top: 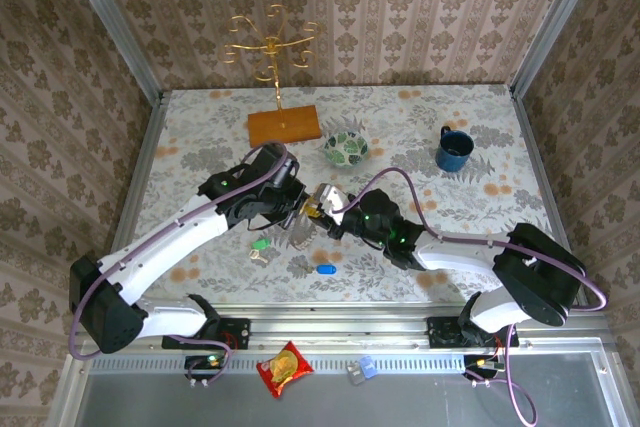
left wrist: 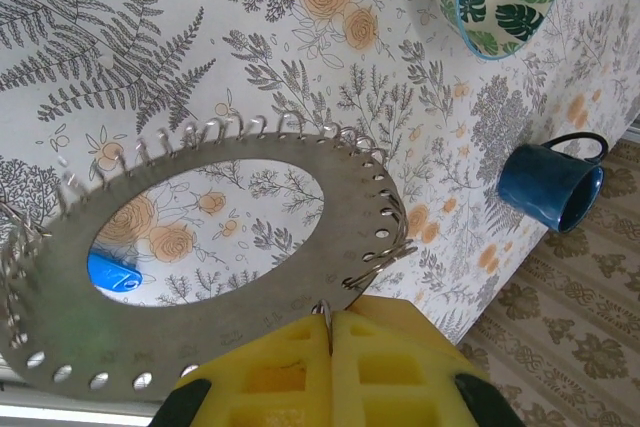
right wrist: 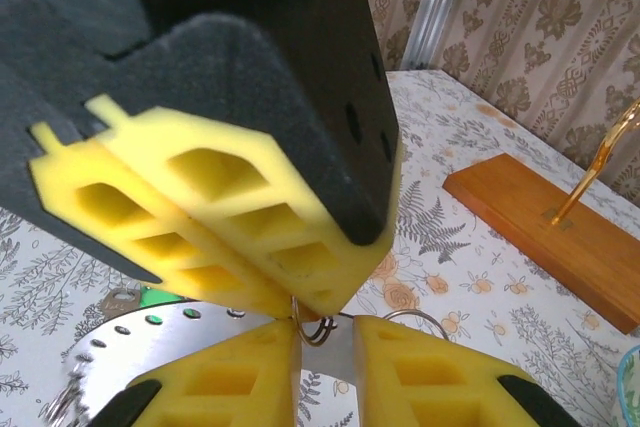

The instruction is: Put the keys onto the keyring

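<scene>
Keyring held; no key fitted.
My left gripper [left wrist: 330, 332] clenches the wide flat grey metal keyring [left wrist: 360, 222] over the middle of the tabletop [top: 200, 127]; my right gripper [right wrist: 325, 342] grip I cannot tell. The blue-headed key [top: 325, 268] and green-headed key [top: 262, 243] lie loose by its near edge.

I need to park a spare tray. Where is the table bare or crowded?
Bare: the far-left corner beside the wooden stand base; the right side in front of the blue mug. Crowded: mid-table, where the left end effector and right end effector meet at the keyring, the green key and blue key nearby.
</scene>
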